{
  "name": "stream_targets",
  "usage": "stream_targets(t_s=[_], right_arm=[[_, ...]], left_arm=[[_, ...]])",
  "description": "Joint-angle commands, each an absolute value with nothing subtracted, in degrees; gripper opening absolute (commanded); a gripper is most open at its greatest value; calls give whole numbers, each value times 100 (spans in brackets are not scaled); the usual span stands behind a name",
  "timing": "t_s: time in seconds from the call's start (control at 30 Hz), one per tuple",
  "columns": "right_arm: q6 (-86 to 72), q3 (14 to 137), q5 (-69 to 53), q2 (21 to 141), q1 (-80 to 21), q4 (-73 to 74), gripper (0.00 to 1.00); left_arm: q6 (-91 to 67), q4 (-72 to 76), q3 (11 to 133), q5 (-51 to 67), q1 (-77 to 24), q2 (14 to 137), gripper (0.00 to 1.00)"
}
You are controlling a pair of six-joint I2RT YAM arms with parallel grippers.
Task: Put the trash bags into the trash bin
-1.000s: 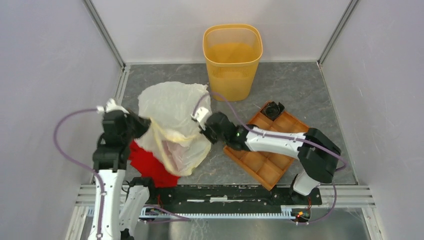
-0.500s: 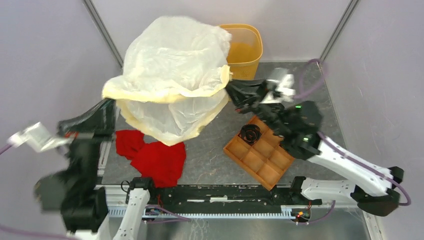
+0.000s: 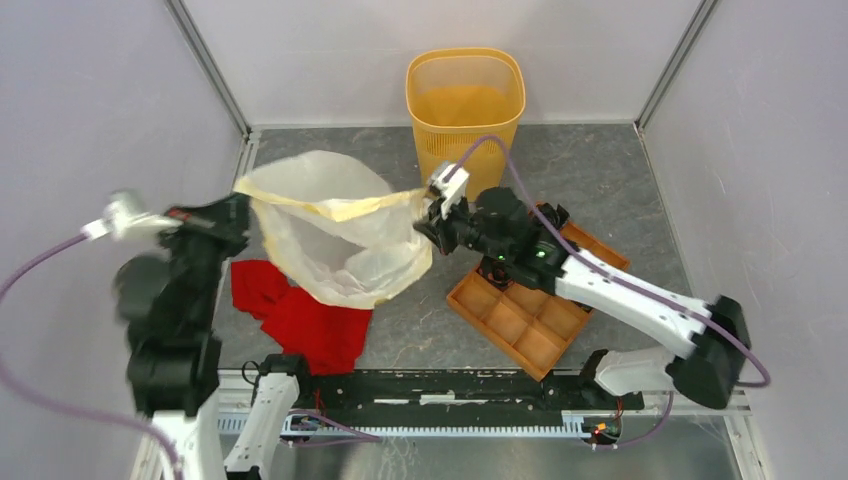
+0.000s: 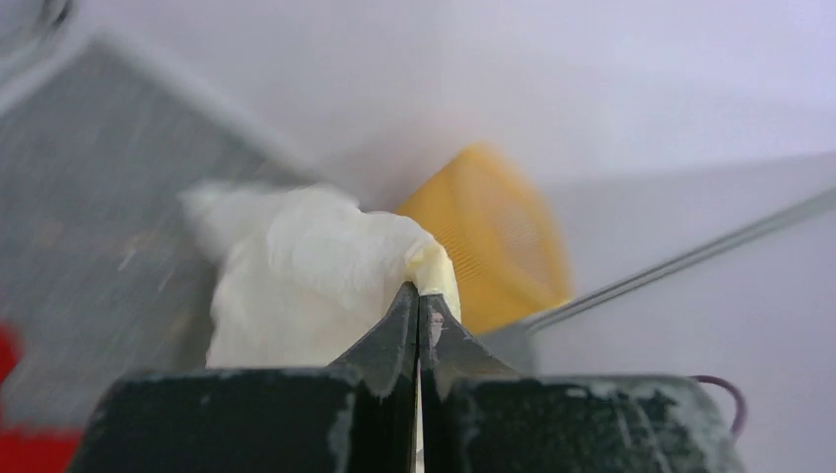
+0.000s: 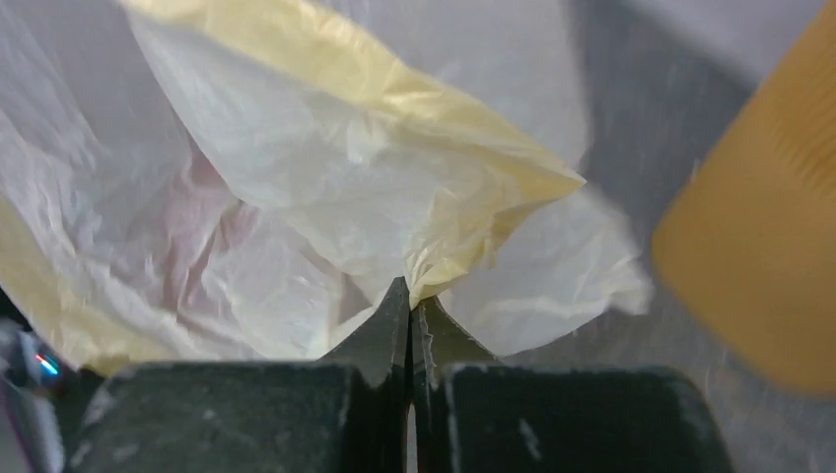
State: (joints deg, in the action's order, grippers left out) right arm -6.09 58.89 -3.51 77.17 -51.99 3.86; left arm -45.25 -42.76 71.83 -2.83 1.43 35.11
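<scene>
Across the middle left of the top view, the trash bag hangs in the air, stretched between the two arms. Its yellowish rim is pulled into a wide mouth above the worktop. At the left end of that rim the left fingers are pressed together on a fold of the film, as the left wrist view shows. At the right end the right fingers pinch the rim's other corner just as tightly.

The trash bin stands upright at the upper centre of the frame, by the back wall, with none of the bag in or over it. Bag and bin are apart, the bag lying toward the lower left. Below the bag is a red cloth, and a compartment tray sits at the lower right under the right arm.

By my judgement, grasping and opening the bag are done. The main part is left: carrying the open mouth up to the bin, lowering the sack inside and settling the rim.
</scene>
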Motion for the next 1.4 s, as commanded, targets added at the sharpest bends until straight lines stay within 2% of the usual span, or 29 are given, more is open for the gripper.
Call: stream_targets(t_s=[0.0,0.17,0.27,0.33,0.53,0.63,0.73,0.77,0.83,0.97,1.07,1.2,1.37], right_arm=[[-700,6498,-834,6727,-5371,-653,0],[-1217,5237,-466,6862,-5289,-1092,0],[-1520,4643,-824,7178,-5143,-1192,0],[-1449,4619,-739,7138,-5134,-1029,1],[-1015,5608,-765,6744,-5151,-500,0],[-1020,5435,-856,6653,-5152,-880,0],[-1268,5105,-765,6899,-5150,-1018,0],[-1389,5077,-853,7010,-5150,-956,0],[-1518,4919,-1173,7093,-5147,-1122,0],[-1412,4771,-860,6891,-5166,-1129,1],[-1237,4853,-565,6780,-5150,-997,1],[-1266,5085,-526,6916,-5129,-968,2],[-1696,5227,-1131,6982,-5065,-1442,7]], left_arm=[[-4308,-3189,8130,184,144,3232,2],[-4624,-4163,6800,-619,70,3069,2],[-4467,-4359,6136,-738,63,3058,2],[-4280,-4373,6396,-794,70,3036,2],[-3830,-4306,7986,-1078,68,3087,2],[-3625,-3943,7764,-580,-79,3239,2],[-3382,-3333,7144,852,-100,3438,2],[-3355,-2882,6931,1656,-97,3425,2],[-3503,-2048,6615,2498,-97,3396,2],[-3900,-1249,6499,3591,-97,3792,2],[-4492,-840,6180,3999,-105,4161,2],[-5843,731,5158,4427,-406,4472,2],[-5369,530,5135,2968,-2283,4844,2]])
